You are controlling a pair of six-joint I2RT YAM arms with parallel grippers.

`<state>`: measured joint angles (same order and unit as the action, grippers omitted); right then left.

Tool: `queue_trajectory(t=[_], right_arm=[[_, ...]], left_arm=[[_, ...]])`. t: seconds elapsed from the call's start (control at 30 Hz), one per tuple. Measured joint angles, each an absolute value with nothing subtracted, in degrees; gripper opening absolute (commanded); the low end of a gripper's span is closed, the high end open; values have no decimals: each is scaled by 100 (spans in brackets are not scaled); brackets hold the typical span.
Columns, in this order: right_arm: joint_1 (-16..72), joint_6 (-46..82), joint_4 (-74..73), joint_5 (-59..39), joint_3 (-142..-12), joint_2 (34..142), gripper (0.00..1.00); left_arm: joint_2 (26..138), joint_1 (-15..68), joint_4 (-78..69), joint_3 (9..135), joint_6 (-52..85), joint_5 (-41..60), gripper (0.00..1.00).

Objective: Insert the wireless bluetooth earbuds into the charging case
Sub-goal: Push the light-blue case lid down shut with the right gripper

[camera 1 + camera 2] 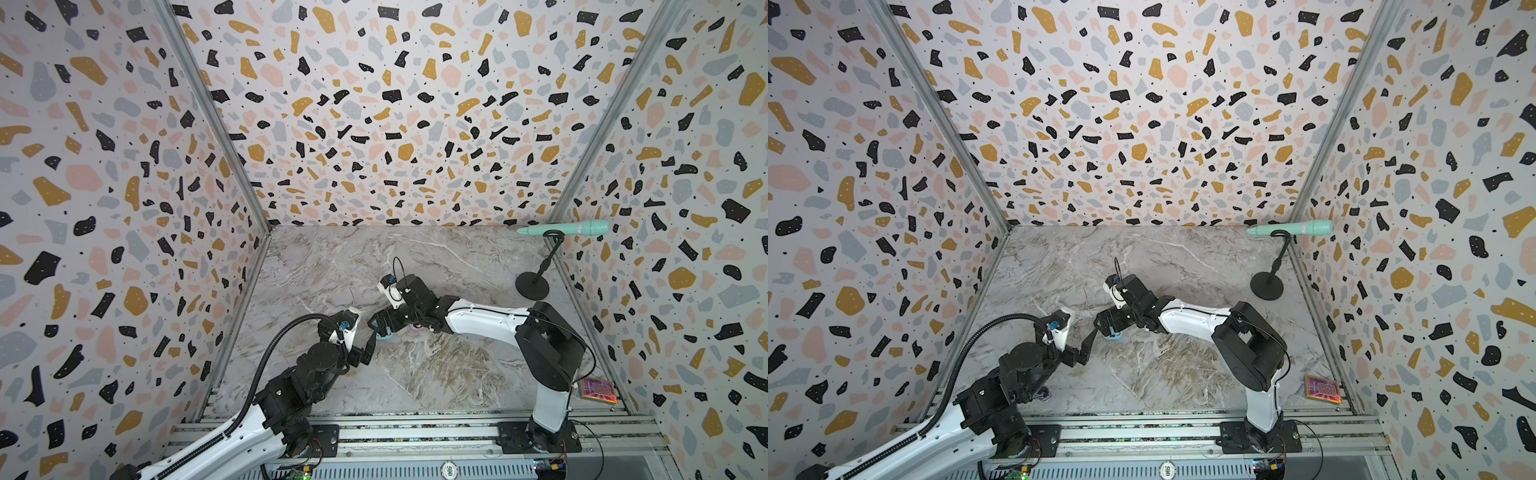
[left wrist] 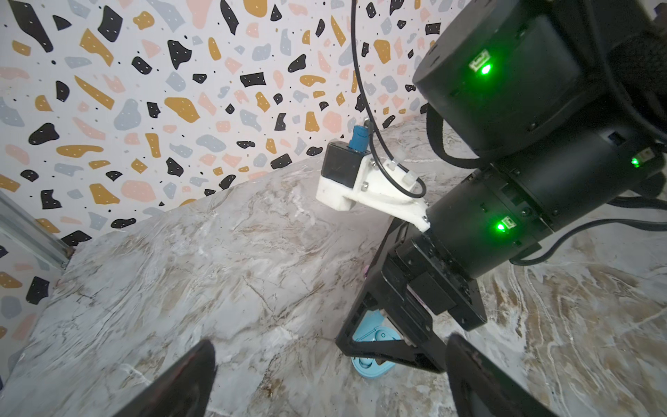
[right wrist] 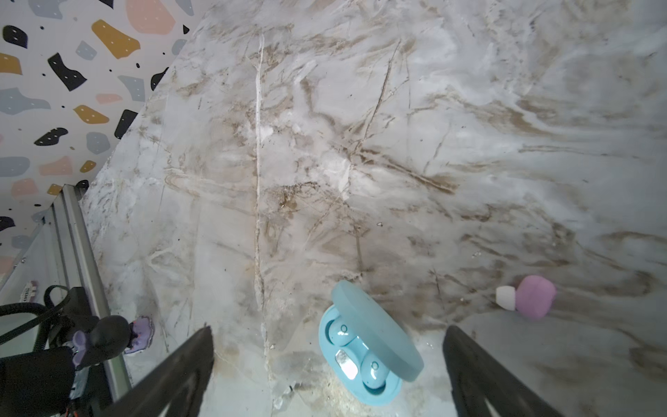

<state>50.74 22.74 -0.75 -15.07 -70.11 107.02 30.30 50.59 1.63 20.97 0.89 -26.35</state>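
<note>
1. Two robot arms meet near the middle of a marble counter (image 1: 415, 374), inside a booth walled in terrazzo print.
2. The blue charging case (image 3: 379, 397) sits open at mid-counter with its lid (image 3: 375, 328) raised. Two pale blue earbuds (image 3: 341, 332) are seated in its wells.
3. The right gripper (image 3: 329, 329) hangs over the case with its jaws spread wide, one to either side, holding nothing. Whether a finger touches the case cannot be told.
4. The left gripper (image 2: 332, 341) points at the same spot from the front left. Its jaws are also spread wide and empty, and the case shows between them in the left wrist view.
5. A pale pink object (image 3: 530, 298) with a white tip lies on the bare counter, apart from the case and outside the right gripper's jaws.
6. A small lavender item (image 1: 1042, 392) lies near the counter's front left edge, beside the left arm; it is too blurred to identify.
7. A mint-green microphone (image 1: 569, 228) rests across a black stand (image 1: 532, 284) in the back right corner.
8. A colourful flat card (image 1: 596, 388) lies at the front right corner.
</note>
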Motion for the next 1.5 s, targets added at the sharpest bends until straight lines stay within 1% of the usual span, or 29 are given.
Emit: queue_trajectory(t=[0.3, 0.8, 1.5], right_arm=[[5035, 2261, -60, -1732, -7126, 10857, 100], [5035, 2300, -69, -2021, -7185, 10989, 100], [5035, 2510, -220, -2152, -7179, 11061, 99]], left_arm=[[3046, 5059, 156, 2097, 89, -2845, 100], [3065, 5059, 123, 2097, 86, -2904, 100], [3061, 5059, 119, 2091, 84, -2904, 100]])
